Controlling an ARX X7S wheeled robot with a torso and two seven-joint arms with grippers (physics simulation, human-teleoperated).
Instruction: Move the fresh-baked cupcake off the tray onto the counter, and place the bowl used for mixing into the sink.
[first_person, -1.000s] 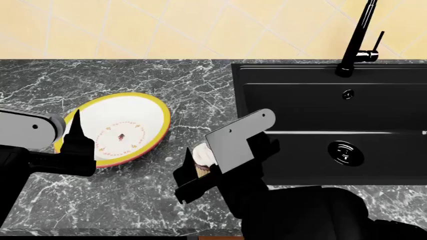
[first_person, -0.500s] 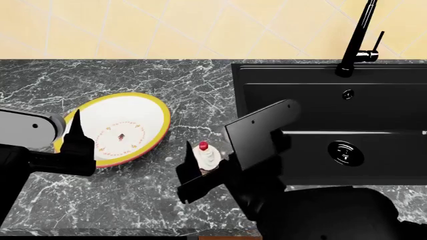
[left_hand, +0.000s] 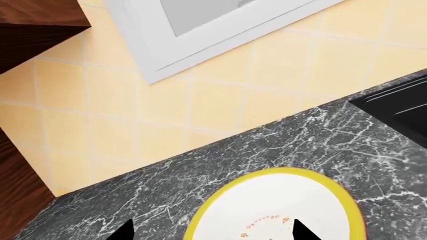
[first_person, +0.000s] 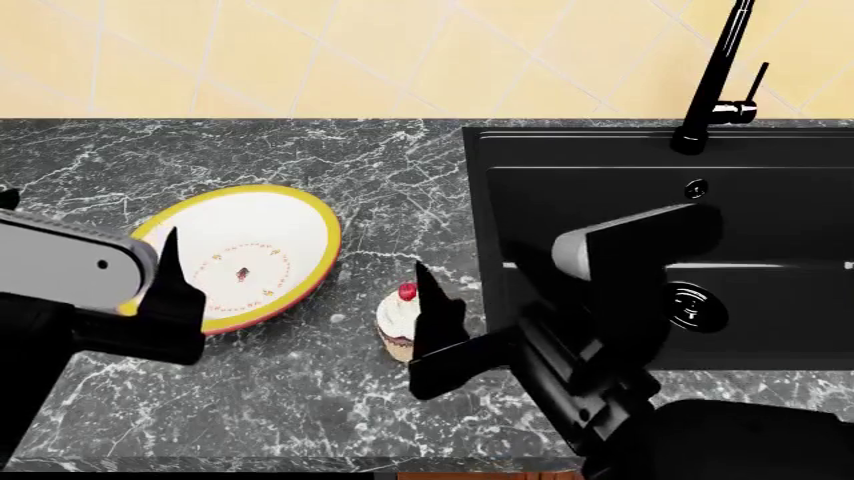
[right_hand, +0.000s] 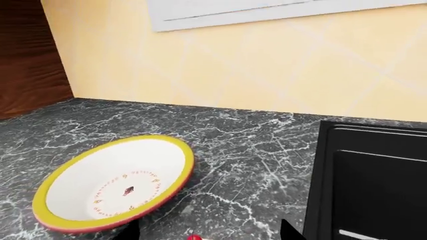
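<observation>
The cupcake stands upright on the dark marble counter, between the bowl and the sink. My right gripper is open right beside it, its fingers both to the right of the cupcake without gripping it. Only the red cherry shows between them in the right wrist view. My left gripper is open at the bowl's near left edge. In the left wrist view its fingers straddle the bowl's yellow rim. The tray is out of view.
A tall black faucet rises behind the sink, whose drain shows past my right arm. A tiled wall backs the counter. The sink's edge lies close to the right gripper.
My right gripper has let go of the cupcake and drawn back to the right, leaving it standing on the counter. The left gripper has edged slightly closer to the bowl.
</observation>
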